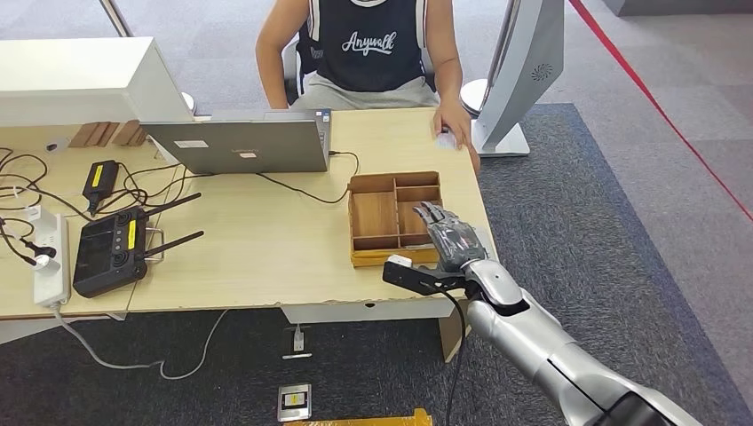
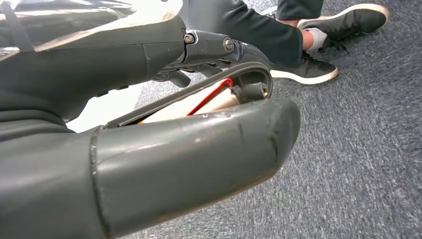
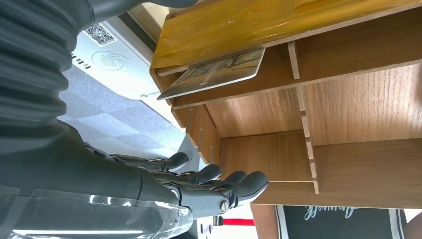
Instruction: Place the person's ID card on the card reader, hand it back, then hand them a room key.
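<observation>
From the head view, the right hand (image 1: 441, 244) is seen hovering at the near right corner of the wooden tray (image 1: 373, 215), its fingers stretched flat and apart, with nothing held. The tray is divided into compartments and sits on the table (image 1: 257, 257) in front of the laptop (image 1: 244, 142). A pale card (image 1: 447, 139) is seen under the person's hand (image 1: 457, 124) at the far edge of the table, well beyond the tray; whether it is the ID card cannot be told. That card lies ahead of the right hand, toward the person, so the right arm is judged the nearer one for any reach.

In the left wrist view, the left hand (image 2: 149, 149) is seen hanging above the grey carpet (image 2: 358, 149); whether its fingers are spread or curled cannot be told.

In the right wrist view, the right hand's fingers (image 3: 239, 184) are seen extended together beside the tray's rim, touching nothing. A patterned card (image 3: 214, 74) lies flat in a long compartment, just inside the near rim of the tray, its long axis running along that compartment. It is judged likely to be a room key.
</observation>
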